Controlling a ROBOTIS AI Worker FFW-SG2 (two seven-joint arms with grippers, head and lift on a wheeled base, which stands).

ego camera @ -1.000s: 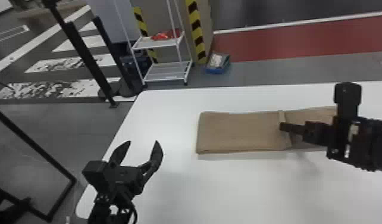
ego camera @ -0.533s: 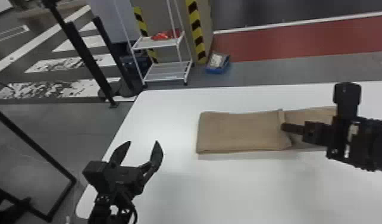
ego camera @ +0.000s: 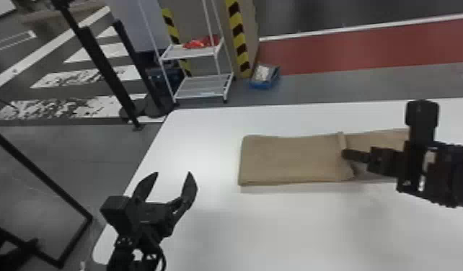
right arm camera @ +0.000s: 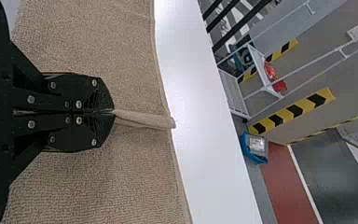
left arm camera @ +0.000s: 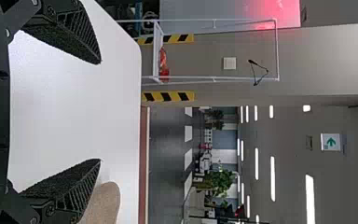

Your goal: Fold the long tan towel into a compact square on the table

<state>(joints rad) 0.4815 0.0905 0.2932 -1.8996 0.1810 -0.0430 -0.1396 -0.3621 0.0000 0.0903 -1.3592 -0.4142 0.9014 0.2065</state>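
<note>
The tan towel (ego camera: 292, 158) lies flat along the white table, its left part folded over in a thicker layer and a raised edge standing up near its middle. My right gripper (ego camera: 344, 154) is at that raised edge in the head view. In the right wrist view my right gripper (right arm camera: 113, 112) is shut on the pinched ridge of the towel (right arm camera: 142, 119). My left gripper (ego camera: 173, 173) stands open over the table, left of and nearer than the towel. The left wrist view has the left gripper (left arm camera: 100, 112) with nothing between its fingers and a towel end (left arm camera: 105, 203) beside one finger.
The white table (ego camera: 212, 230) has its left edge beneath the left arm. Beyond it stand a white wire shelf (ego camera: 202, 86) with a red item, a blue box (ego camera: 265, 77) on the floor and black posts at the left.
</note>
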